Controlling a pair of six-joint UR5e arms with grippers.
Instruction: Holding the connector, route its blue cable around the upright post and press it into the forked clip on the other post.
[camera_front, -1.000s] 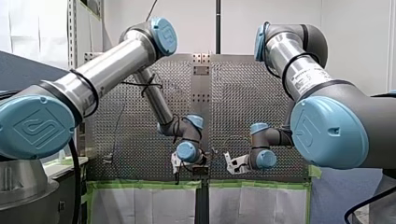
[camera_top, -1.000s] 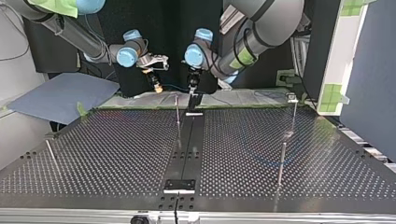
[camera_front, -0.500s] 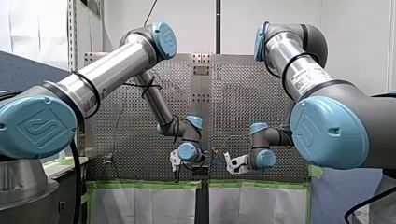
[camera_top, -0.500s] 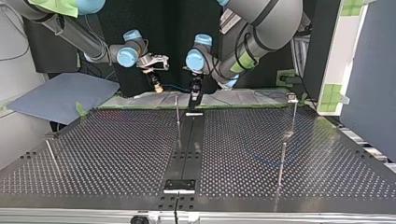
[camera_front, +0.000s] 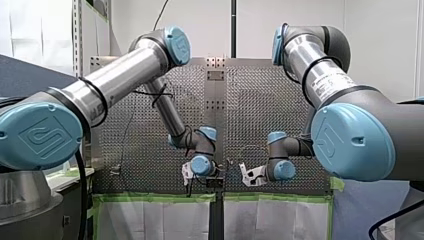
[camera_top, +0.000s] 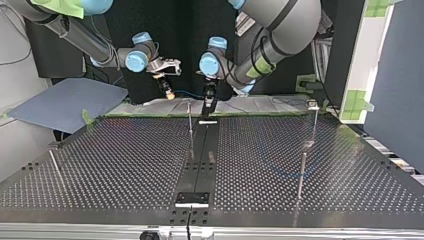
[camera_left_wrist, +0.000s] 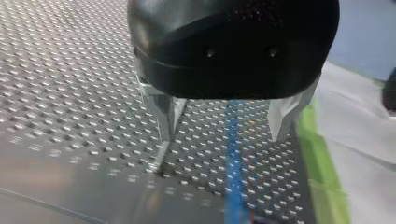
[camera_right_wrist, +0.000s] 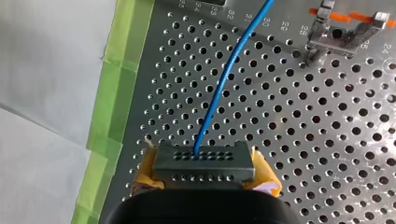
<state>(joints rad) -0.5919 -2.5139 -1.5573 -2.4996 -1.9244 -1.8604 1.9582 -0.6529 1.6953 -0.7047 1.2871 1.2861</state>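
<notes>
Connector in right jaws, pointed down

Cable blue; connector black, dotted with hole rows; pads yellow; table grey, perforated; tape green.

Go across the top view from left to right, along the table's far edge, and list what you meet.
Blue sheet → my right gripper → thin upright post → my left gripper → post at the far right corner.
</notes>
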